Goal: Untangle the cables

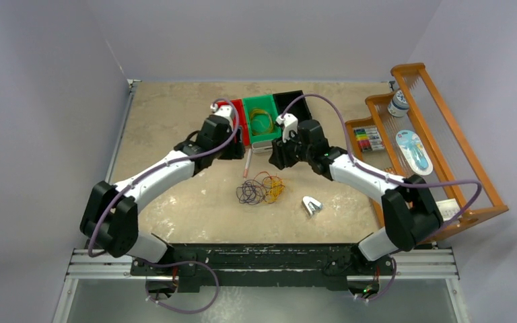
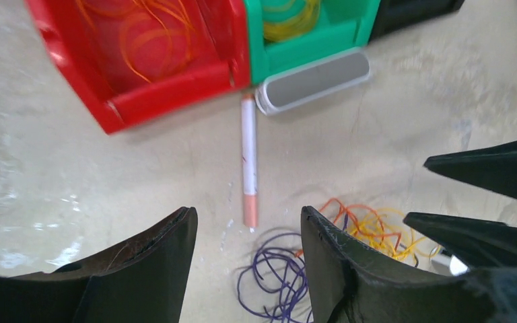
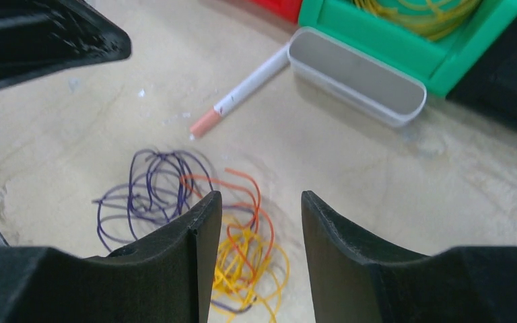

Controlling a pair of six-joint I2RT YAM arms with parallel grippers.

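The left pincer (image 2: 248, 215) and the right pincer (image 3: 260, 198) are both spread apart, holding nothing, near the tangled cables (image 1: 260, 190) on the surface (image 1: 175, 121).

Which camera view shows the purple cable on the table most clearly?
The right wrist view: the purple cable lies large there, its loops distinct, only one edge hidden by the right claw. The left wrist view cuts it at the bottom edge. The top view shows it whole but tiny.
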